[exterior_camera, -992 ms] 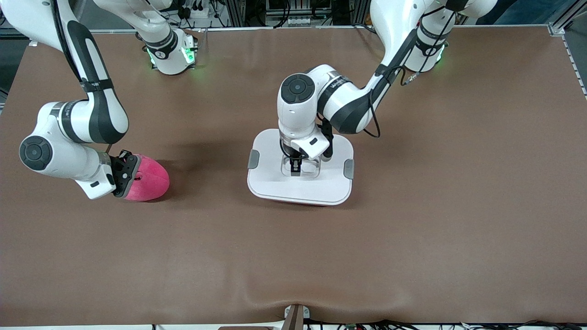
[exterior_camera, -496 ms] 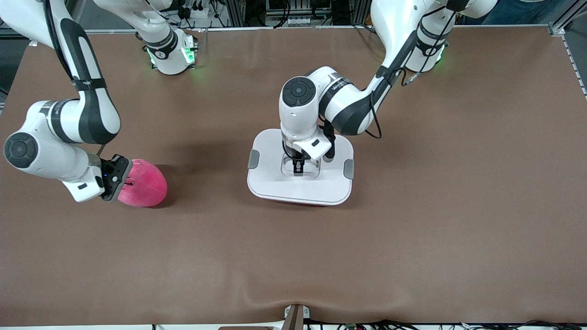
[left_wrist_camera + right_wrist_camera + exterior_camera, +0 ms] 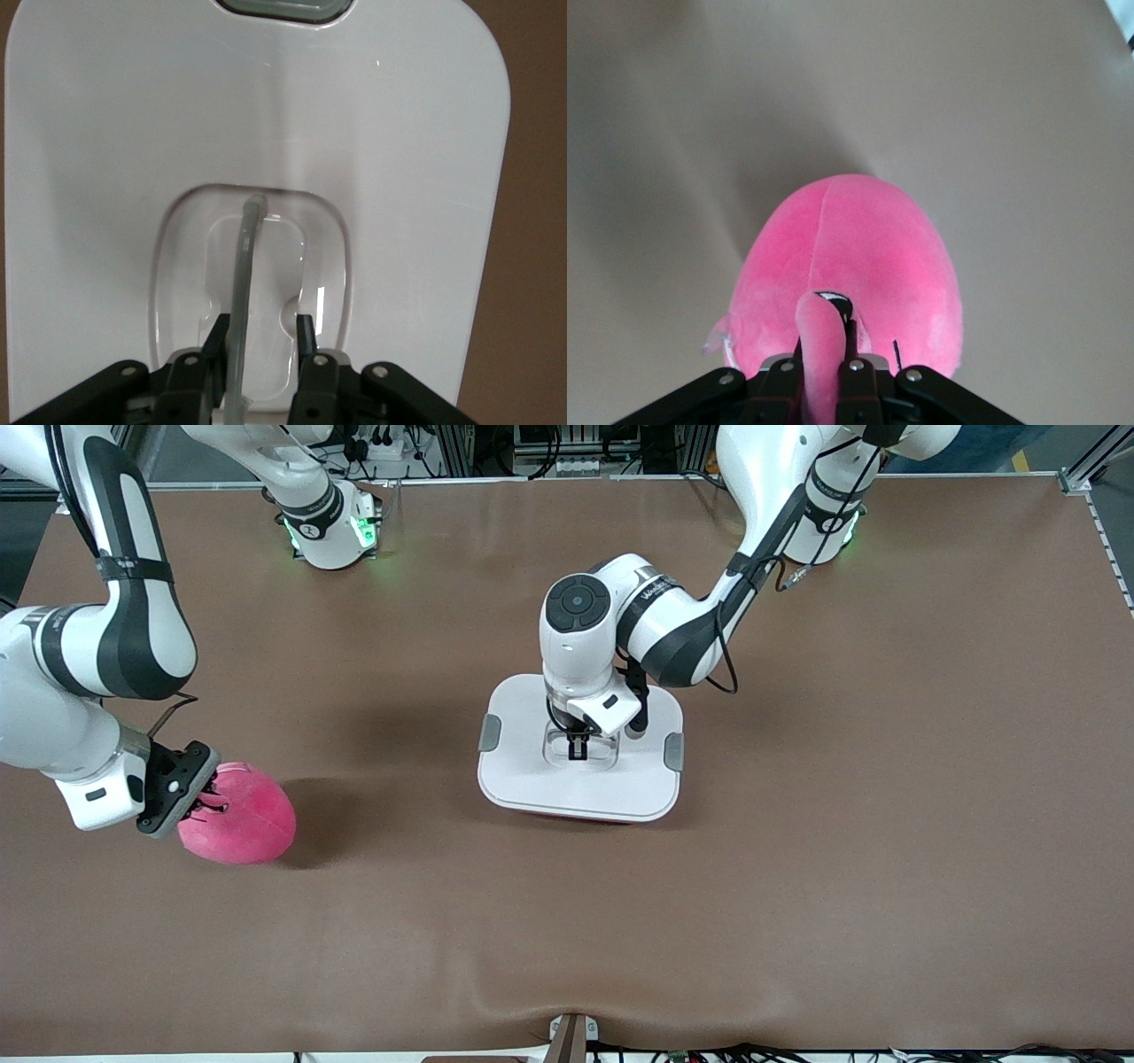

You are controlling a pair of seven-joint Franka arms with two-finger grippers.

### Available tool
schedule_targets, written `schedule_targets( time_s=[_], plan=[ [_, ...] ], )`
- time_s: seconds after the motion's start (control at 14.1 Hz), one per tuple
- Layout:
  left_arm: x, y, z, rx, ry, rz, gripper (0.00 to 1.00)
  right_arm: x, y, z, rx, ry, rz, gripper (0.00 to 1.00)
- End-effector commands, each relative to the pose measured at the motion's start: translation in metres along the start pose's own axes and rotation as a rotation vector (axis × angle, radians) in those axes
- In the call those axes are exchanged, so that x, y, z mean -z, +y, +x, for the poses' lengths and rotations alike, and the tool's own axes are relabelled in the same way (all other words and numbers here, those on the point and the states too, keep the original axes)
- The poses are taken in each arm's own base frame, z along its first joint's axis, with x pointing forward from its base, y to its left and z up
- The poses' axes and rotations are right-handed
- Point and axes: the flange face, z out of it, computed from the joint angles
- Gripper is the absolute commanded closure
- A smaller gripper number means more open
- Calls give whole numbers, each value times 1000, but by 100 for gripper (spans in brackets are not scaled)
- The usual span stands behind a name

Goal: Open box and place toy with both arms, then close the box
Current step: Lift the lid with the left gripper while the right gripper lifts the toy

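You have the right gripper (image 3: 202, 797) at the left edge of the front view, its fingers pinched together on a small flap of the pink plush toy (image 3: 237, 825). The right wrist view confirms it: the fingertips (image 3: 849, 354) squeeze a fold of plush, and the toy (image 3: 855, 283) bulges out past them with the table (image 3: 992, 133) around it. The toy hangs clear of the table.

Your left gripper (image 3: 577, 746) is at the middle of the front view, pointing straight down into the recessed handle well of the white lid (image 3: 532, 771). In the left wrist view the fingers (image 3: 215, 341) stand either side of the clear handle bar (image 3: 241, 283), a gap showing only between the right finger and the bar.

The box sits at frame centre with the lid on it, one grey clip (image 3: 489, 732) on each short side and a thin strip of pink tub (image 3: 576, 816) showing under the lid's lower edge.
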Motion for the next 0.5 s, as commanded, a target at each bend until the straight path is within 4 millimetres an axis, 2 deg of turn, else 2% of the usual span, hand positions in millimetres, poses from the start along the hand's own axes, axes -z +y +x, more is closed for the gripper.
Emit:
schedule_targets(
  time_s=[0.0,0.21,0.43],
  plan=[
    [13,-2,7,13,26,-3,73,17,4,30,-50,38,-19,100],
    [14,-3,7,16,22,1,83,18,1,36,-78,41,-16,100],
    [15,-4,6,33,19,2,85,19,-8,54,-130,44,-14,100]
  ],
)
